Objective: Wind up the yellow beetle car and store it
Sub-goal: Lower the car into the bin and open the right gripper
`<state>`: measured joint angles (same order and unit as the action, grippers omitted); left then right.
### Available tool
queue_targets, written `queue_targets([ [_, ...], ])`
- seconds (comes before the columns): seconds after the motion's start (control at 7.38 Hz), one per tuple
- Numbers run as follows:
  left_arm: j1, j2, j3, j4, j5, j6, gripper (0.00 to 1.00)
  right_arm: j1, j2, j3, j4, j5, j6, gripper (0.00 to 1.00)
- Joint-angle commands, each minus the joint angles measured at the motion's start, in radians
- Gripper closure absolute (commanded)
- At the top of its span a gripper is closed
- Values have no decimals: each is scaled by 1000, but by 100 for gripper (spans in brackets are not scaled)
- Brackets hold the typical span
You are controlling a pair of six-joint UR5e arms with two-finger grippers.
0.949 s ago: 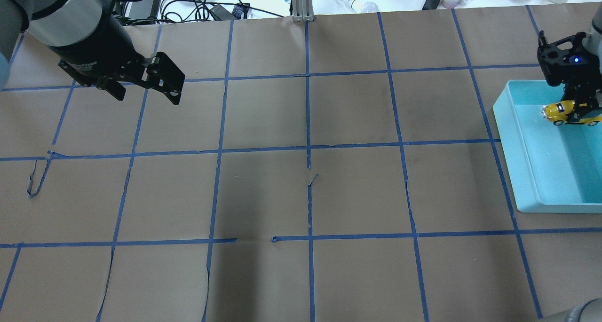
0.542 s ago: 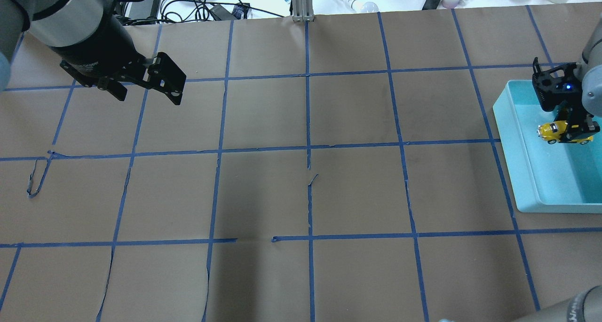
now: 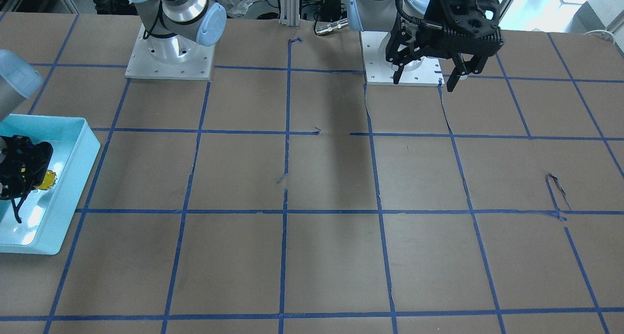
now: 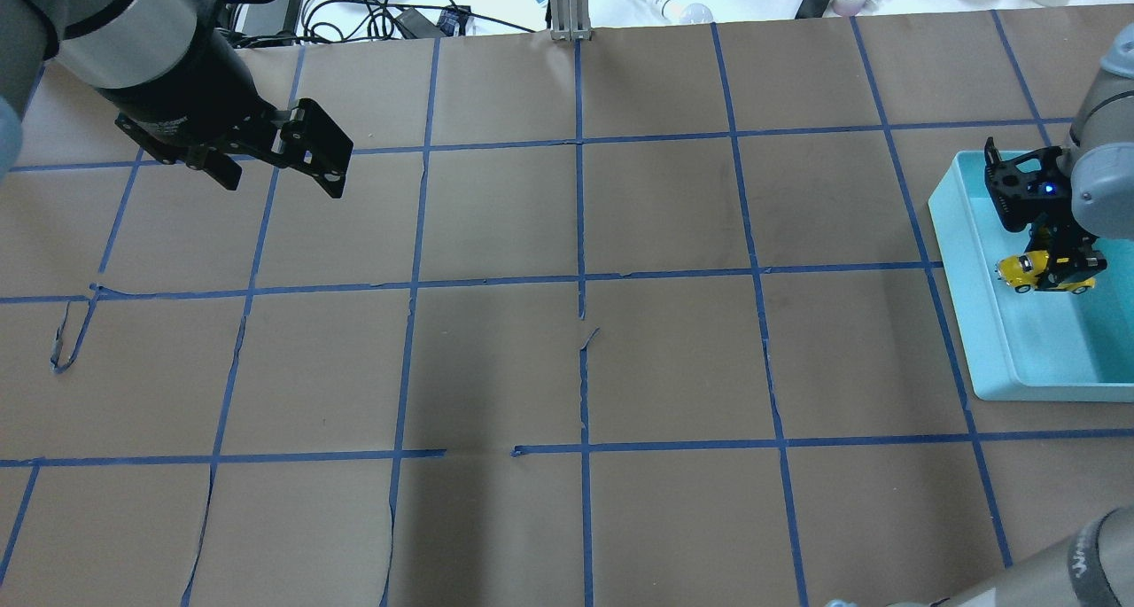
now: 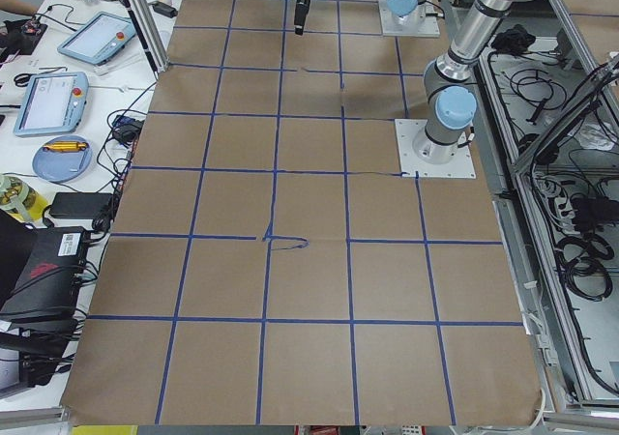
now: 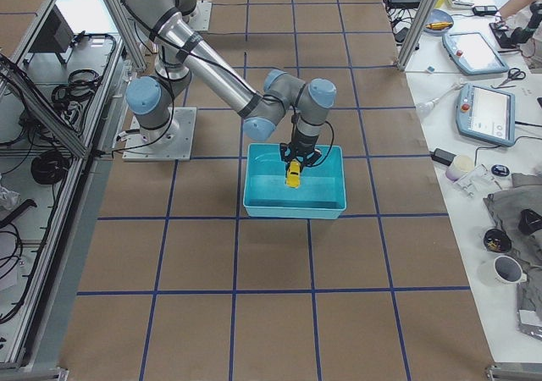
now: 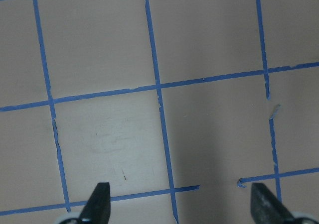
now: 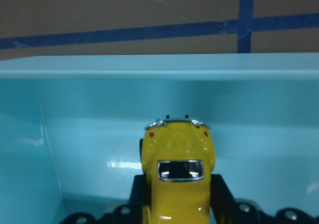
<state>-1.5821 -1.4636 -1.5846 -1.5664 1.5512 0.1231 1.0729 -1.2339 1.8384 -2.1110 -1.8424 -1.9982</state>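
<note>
The yellow beetle car [image 4: 1032, 270] is held between the fingers of my right gripper [image 4: 1050, 272], low inside the light blue tray [image 4: 952, 235] at the table's right side. In the right wrist view the car [image 8: 179, 169] points toward the tray's wall [image 8: 159, 67], jaws shut on its sides. It also shows in the front-facing view [image 3: 46, 180] and the right exterior view [image 6: 293, 174]. My left gripper [image 4: 275, 182] is open and empty, held above the table at the far left; its fingertips [image 7: 98, 201] show wide apart in the left wrist view.
Brown paper with a blue tape grid covers the table [image 4: 576, 323]. The arm bases [image 3: 170, 56] stand at the robot's edge. Cables and clutter [image 4: 399, 4] lie beyond the far edge. A loose curl of tape [image 4: 66, 337] lies at left.
My right gripper has moved with the car toward the robot's side and downward, deeper into the tray. My left arm has hardly moved.
</note>
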Motion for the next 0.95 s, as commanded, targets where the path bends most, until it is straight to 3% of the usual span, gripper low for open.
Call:
queue_targets([
  [0.0,-7,-3,2,2,0,1,0,-1,11,-1,-21,-1,-1,78],
  [0.14,-9,-4,2,5,0,3,0,-1,25,-1,-42,-1,-1,75],
  [0.41,-13,-3,5,5,-2,3,0,-1,27,-1,-46,3,9,0],
  [0.68,-13,-3,5,5,-3,1,0,-1,-7,-14,-47,-1,27,0],
  [0.81,-13,-1,5,5,-3,3,0,2,-83,-11,-44,0,108,0],
])
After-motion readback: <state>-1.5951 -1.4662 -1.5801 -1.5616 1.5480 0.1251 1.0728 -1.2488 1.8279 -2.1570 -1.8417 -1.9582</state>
